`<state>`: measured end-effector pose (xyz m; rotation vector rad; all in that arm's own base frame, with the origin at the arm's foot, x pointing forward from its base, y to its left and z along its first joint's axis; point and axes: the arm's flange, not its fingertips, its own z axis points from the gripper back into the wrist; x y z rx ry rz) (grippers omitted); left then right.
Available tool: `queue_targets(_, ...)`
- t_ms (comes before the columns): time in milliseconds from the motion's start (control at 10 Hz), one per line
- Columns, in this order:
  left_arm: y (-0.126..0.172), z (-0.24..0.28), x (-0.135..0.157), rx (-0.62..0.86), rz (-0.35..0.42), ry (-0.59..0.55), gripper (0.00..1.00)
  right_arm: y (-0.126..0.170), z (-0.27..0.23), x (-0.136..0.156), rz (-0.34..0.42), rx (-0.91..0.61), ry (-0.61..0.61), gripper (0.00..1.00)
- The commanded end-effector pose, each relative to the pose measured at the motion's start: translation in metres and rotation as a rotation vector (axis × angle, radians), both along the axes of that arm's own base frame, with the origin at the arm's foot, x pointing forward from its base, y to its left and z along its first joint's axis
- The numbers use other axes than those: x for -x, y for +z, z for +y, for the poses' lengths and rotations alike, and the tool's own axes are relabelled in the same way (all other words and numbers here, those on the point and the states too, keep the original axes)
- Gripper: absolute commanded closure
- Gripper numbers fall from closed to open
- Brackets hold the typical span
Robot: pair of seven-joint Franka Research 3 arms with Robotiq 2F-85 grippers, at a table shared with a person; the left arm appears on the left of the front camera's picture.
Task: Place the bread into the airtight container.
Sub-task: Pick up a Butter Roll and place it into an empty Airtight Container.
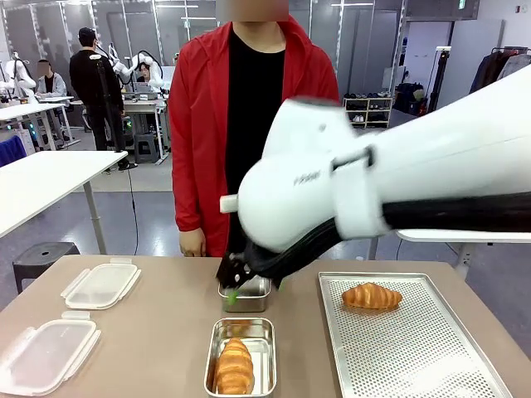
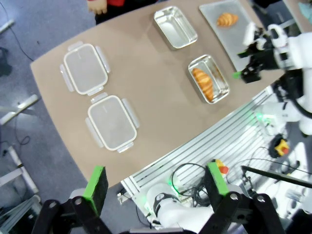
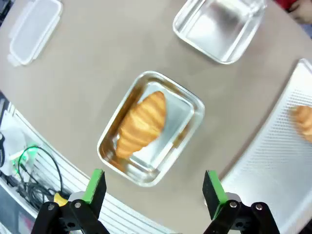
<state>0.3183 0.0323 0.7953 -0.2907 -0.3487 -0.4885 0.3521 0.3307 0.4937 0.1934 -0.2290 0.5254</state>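
- Croissant (image 3: pixel 141 124) lay inside the near steel container (image 3: pixel 183 122) (the bread in question), close to the robot's edge of the table.
- Right gripper (image 3: pixel 153 187) hovered above it, fingers spread wide, holding nothing.
- Left gripper (image 2: pixel 156 183) hung high over the table's edge, likewise spread and empty.
- Second croissant (image 1: pixel 371 296) sat on the perforated tray (image 1: pixel 415 348).
- Empty steel container (image 1: pixel 253 297) stood beyond the first.
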Motion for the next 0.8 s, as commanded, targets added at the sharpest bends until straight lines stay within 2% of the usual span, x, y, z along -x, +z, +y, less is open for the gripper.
queue_targets(0, 0.000, 0.000, 0.001, -0.003, -0.002, -0.009, 0.00, 0.028, -0.044, 0.001, -0.018, 0.076, 0.040, 0.00)
queue_targets(200, 0.000, 0.000, 0.001, -0.003, -0.002, -0.009, 0.00, 0.070, -0.084, 0.008, -0.080, 0.078, 0.024, 0.00)
queue_targets(400, 0.000, 0.000, 0.001, -0.003, -0.002, -0.009, 0.00, 0.109, -0.135, 0.023, -0.131, 0.112, 0.063, 0.00)
queue_targets(600, 0.000, 0.000, 0.001, -0.003, -0.002, -0.009, 0.00, 0.122, -0.183, 0.012, -0.156, 0.097, 0.128, 0.00)
queue_targets(700, 0.000, 0.000, 0.001, -0.003, -0.002, -0.009, 0.00, 0.119, -0.208, -0.002, -0.174, 0.099, 0.185, 0.00)
